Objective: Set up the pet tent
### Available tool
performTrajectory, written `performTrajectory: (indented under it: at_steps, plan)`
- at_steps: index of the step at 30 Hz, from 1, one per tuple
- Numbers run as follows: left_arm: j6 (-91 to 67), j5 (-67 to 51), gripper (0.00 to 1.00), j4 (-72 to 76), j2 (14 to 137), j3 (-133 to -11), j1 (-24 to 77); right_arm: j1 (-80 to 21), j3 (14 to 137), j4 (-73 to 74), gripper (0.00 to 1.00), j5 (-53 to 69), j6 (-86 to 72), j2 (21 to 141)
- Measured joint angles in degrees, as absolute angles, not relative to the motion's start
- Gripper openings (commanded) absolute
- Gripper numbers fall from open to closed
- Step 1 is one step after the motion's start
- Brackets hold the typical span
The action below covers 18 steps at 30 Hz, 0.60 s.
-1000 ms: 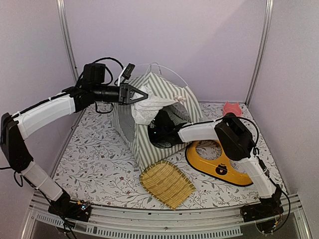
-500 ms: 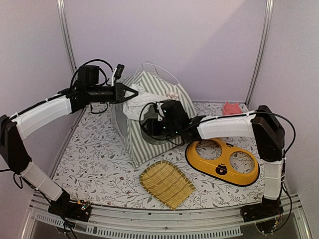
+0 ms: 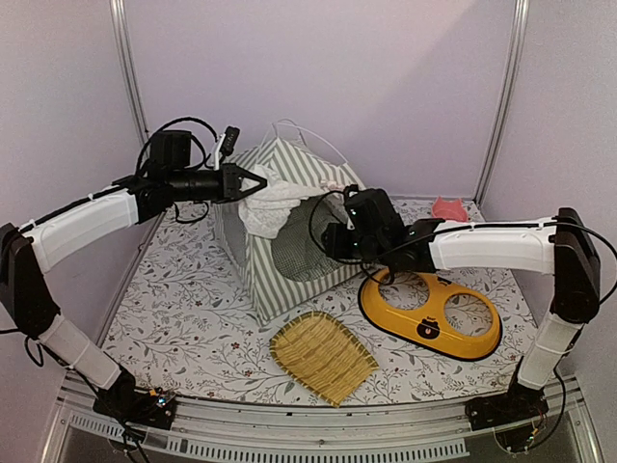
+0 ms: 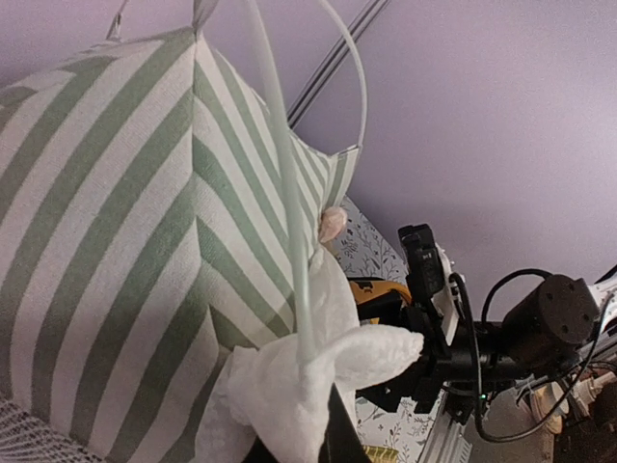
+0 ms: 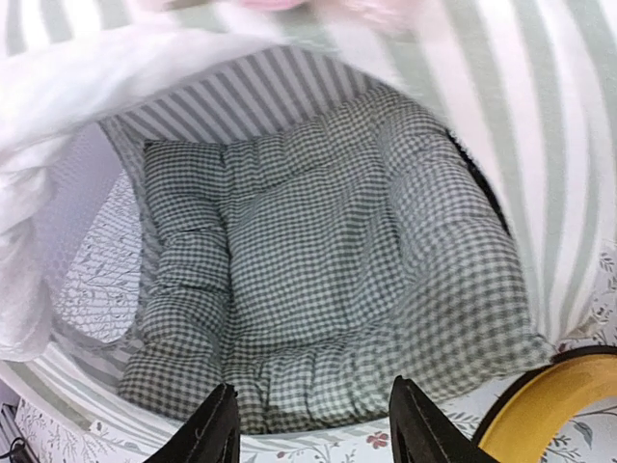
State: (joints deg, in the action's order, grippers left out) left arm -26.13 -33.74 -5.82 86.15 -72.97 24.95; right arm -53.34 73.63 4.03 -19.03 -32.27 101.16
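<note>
Left fingers (image 3: 256, 181) are closed on the white lace door curtain (image 3: 270, 207) of the grey-green and white striped fabric pet tent (image 3: 299, 169). Right fingers (image 3: 330, 238) are spread apart, empty, at its doorway, facing the green-white checked cushion (image 5: 308, 260) inside.

Doorway (image 3: 307, 251) into pet tent (image 3: 258, 270) unblocked, lace curtain (image 3: 271, 204) held aside; cushion (image 5: 318, 280) fills floor; yellow feeder (image 3: 432, 315) beside.
</note>
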Motion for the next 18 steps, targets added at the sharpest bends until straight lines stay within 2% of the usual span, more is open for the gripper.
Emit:
performTrajectory:
  at_steps: [6,8,13,18]
  plan:
    - [-26.13,-34.06,0.00,-5.21,86.15,-72.58,24.95,-48.73,70.98,7.79,0.71,-21.10,-34.83,100.47]
    - [-26.13,-34.11,0.00,-5.21,86.15,-72.58,24.95,-47.75,70.85,8.69,0.69,-21.37,-35.18,100.47]
    - [-26.13,-34.37,0.00,-5.21,86.15,-72.58,24.95,-47.18,72.55,9.32,0.49,-20.75,-34.96,101.78]
    - [-26.02,-34.79,0.00,-5.26,86.15,-72.58,24.93,-47.55,76.51,9.23,0.41,-18.79,-34.63,105.19]
